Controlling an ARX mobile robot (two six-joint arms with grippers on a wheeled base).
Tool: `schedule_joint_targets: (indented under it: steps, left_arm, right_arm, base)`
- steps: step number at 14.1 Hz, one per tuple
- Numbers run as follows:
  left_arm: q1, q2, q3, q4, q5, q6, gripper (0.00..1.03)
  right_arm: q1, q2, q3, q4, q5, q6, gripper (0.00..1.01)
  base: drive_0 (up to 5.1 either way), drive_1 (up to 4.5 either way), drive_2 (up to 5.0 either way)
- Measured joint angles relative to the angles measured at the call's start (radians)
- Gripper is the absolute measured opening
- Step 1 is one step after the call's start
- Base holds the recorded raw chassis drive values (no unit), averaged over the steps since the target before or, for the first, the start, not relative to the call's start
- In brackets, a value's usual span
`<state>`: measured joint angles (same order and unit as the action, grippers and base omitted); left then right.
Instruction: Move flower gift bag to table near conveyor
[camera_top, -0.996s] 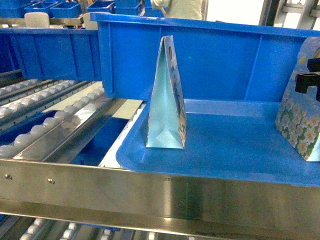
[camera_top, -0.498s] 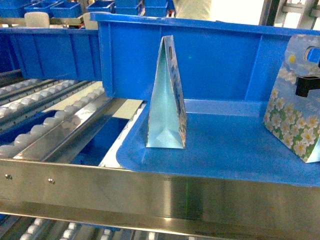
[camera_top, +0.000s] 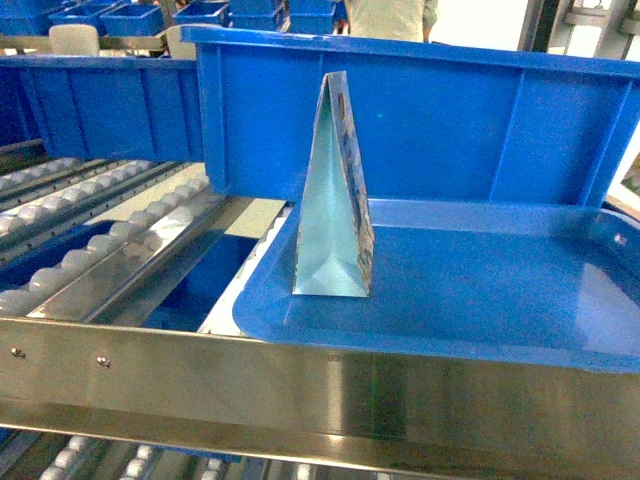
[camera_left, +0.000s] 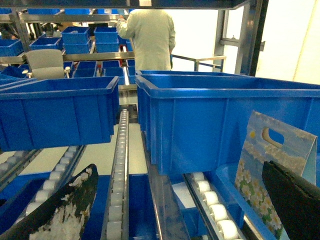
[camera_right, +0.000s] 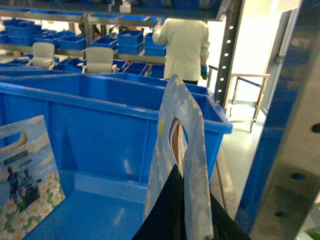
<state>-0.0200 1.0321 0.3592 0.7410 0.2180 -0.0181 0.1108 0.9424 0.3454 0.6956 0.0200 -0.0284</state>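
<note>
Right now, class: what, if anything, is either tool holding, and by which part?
The right tool holds a flower gift bag by its upper edge, near the handle cutout. The left tool is open, holding nothing.

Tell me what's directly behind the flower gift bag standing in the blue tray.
Behind the standing flower gift bag is the side wall of a large blue bin. The bag covers a strip of that wall, and the bin's inside is out of sight from the head view.
</note>
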Motion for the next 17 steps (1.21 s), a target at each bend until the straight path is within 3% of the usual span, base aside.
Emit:
schedule_joint_targets:
  steps: [1, 3, 5, 11, 17]
  left_arm:
    - [0.0, 0.0, 0.0, 0.0, 0.0, 0.0, 0.98]
    - [0.0, 0.0, 0.0, 0.0, 0.0, 0.0, 0.98]
    - [0.0, 0.0, 0.0, 0.0, 0.0, 0.0, 0.98]
    - [0.0, 0.0, 0.0, 0.0, 0.0, 0.0, 0.98]
    - [0.0, 0.0, 0.0, 0.0, 0.0, 0.0, 0.98]
  right_arm:
    - [-0.127, -0.164, -0.062, -0.072, -0.078, 0.002, 0.02]
    - [-0.213, -0.294, -0.121, -0.14, -0.135, 0.007, 0.02]
    - [-0.269, -0.381, -0.17, -0.176, -0.162, 0.014, 0.02]
    - [-0.313, -0.476, -0.232, -0.214, -0.181, 0.021, 0.02]
    - [-0.294, -0.543, -0.277, -0.229, -0.155, 0.01, 0.02]
  base:
    - [0.0, 0.0, 0.0]
    - [0.0, 0.0, 0.0]
    - [0.0, 0.0, 0.0]
    - [0.0, 0.0, 0.0]
    - [0.0, 0.0, 0.0]
